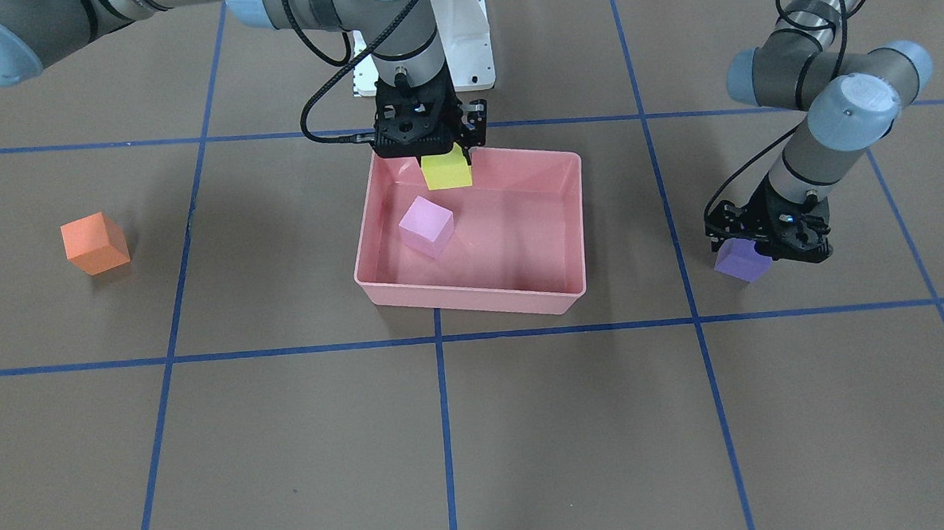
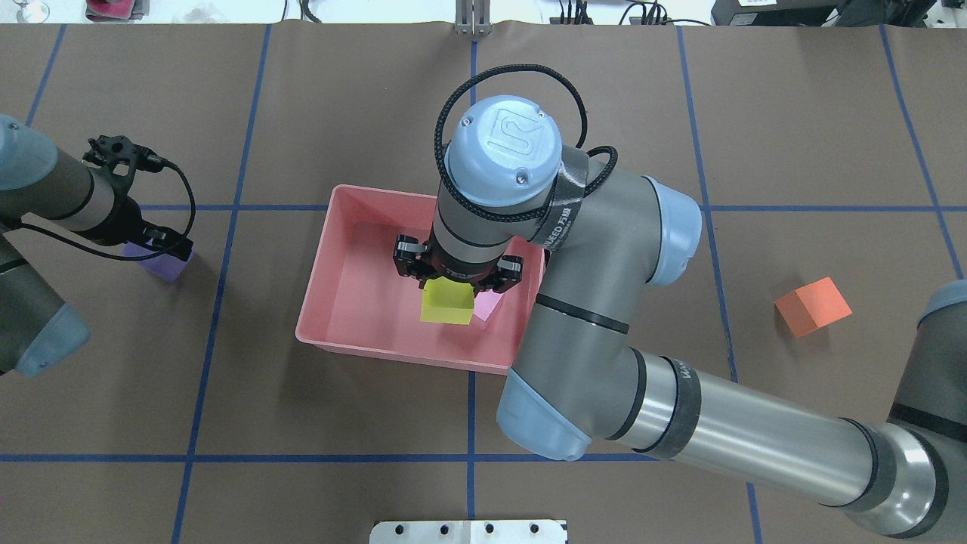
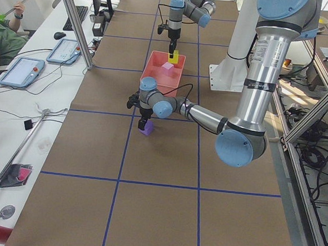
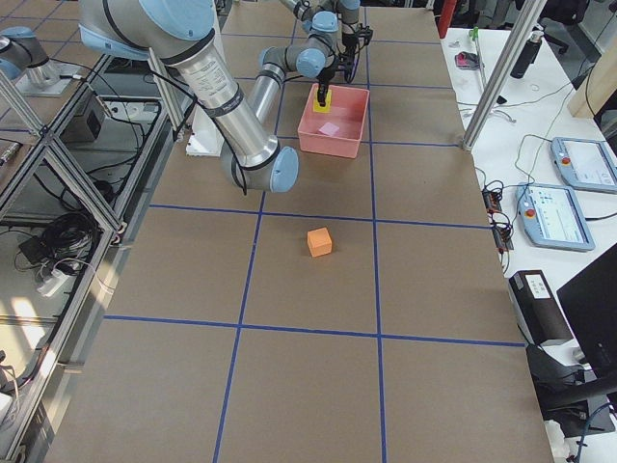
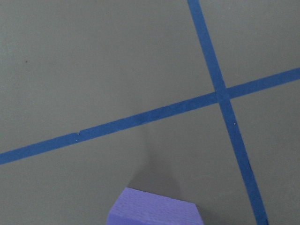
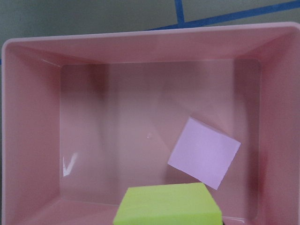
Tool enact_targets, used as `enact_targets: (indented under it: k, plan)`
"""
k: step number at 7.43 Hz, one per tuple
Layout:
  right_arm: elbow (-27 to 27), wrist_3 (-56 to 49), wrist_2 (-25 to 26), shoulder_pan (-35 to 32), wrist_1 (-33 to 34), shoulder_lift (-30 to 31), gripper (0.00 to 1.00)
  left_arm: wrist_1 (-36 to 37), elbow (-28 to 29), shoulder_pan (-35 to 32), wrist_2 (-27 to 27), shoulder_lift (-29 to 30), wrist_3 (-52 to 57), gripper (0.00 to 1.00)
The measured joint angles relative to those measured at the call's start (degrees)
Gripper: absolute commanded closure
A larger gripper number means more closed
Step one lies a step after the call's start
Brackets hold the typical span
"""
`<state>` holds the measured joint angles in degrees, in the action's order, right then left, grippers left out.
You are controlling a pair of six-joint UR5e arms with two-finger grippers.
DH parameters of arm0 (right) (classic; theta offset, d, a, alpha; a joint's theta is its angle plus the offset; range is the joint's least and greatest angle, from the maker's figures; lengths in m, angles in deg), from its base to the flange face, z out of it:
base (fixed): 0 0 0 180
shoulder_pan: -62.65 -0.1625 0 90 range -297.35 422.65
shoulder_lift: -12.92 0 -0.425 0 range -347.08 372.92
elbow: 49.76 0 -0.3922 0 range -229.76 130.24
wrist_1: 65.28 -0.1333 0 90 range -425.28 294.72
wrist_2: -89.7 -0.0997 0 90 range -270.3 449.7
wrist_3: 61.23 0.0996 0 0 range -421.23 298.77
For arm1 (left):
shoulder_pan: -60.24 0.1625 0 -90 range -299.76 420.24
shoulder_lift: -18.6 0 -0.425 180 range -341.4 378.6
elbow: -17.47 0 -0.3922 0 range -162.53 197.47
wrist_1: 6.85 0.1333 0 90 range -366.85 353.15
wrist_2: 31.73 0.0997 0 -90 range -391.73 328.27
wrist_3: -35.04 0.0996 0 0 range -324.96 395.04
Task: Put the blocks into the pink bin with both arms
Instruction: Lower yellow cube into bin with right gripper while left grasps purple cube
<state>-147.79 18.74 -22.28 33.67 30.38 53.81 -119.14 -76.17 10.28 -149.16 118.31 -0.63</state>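
Left gripper [image 2: 160,255] sits over the purple block [image 2: 168,266] on the table; we cannot tell whether its fingers pinch it; right gripper [image 2: 452,291] clamps the yellow block [image 2: 447,305] low over the bin [image 2: 355,287], beside the lilac block [image 1: 426,225]; we judge release comes next; orange block [image 2: 813,305] lies far right.

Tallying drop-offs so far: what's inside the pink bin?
One lilac block lies on the floor of the pink bin. The yellow block hangs over that floor, gripped in the right tool, not yet released. The floor directly beneath that block and tool is covered.
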Motion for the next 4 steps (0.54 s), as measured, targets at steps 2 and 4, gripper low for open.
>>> enact_targets:
  k: [2,4]
  plan:
    - [2.06,0.03,-0.05,0.04,-0.14,-1.21,1.00,0.03,-0.12,0.03,-0.98,-0.48,-0.03,0.20]
    - [5.09,-0.15,-0.08,0.05,-1.53,-2.44,1.00,0.05,-0.33,0.03,-2.75,-1.10,-0.11,1.00]
